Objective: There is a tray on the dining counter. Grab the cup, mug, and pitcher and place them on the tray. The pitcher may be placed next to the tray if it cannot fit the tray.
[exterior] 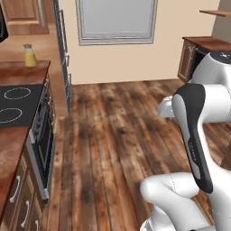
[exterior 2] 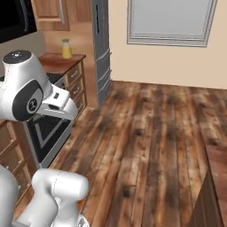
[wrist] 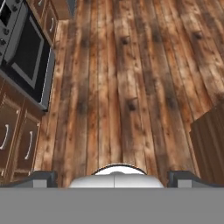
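Observation:
The pitcher (exterior: 30, 55), clear glass with a yellow-orange lower body, stands upright on the narrow wood countertop (exterior: 22, 71) beyond the black stovetop (exterior: 18, 103). The right base view shows the pitcher (exterior 2: 66, 48) on that same countertop (exterior 2: 60, 62) at the upper left. My gripper (wrist: 113, 179) hangs over the bare plank floor, far from the pitcher. Its fingertips (wrist: 43, 178) stand wide apart, open, with nothing between them. A reddish-brown corner that may be the dining counter (exterior 2: 217, 170) shows at the lower right. The tray, cup and mug are out of view.
An oven front (wrist: 28, 54) and wood cabinet drawers (wrist: 19, 140) line the left side. A dark fridge (exterior 2: 101, 48) stands past the countertop. A window (exterior: 116, 20) is set in the far wall. Open wood floor (exterior: 117, 135) spreads across the middle.

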{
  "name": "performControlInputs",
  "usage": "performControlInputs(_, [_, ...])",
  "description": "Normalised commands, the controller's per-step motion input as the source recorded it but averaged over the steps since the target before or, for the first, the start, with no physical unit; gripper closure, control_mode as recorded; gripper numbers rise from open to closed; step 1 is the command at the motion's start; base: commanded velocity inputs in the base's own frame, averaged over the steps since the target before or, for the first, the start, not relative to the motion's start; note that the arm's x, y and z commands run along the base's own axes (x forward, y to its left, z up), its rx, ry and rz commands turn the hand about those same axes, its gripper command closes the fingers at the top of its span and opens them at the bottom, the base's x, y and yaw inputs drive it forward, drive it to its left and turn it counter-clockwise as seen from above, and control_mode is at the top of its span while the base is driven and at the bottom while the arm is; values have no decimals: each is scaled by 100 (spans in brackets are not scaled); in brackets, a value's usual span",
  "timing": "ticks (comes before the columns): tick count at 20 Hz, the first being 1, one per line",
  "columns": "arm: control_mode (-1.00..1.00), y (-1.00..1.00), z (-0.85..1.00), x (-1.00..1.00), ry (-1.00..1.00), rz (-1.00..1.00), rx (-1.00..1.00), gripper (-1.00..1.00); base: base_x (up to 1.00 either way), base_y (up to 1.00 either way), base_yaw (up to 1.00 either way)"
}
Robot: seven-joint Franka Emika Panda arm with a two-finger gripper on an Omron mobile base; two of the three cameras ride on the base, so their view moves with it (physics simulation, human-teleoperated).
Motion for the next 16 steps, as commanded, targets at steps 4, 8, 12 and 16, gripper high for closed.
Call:
performControlInputs(4, [100,0,0,0,0,0,0,-100,100,0,0])
performControlInputs(8, [100,0,0,0,0,0,0,-100,100,-4,0])
performControlInputs(12, [100,0,0,0,0,0,0,-100,100,-11,0])
performControlInputs(16, [100,0,0,0,0,0,0,-100,100,-7,0])
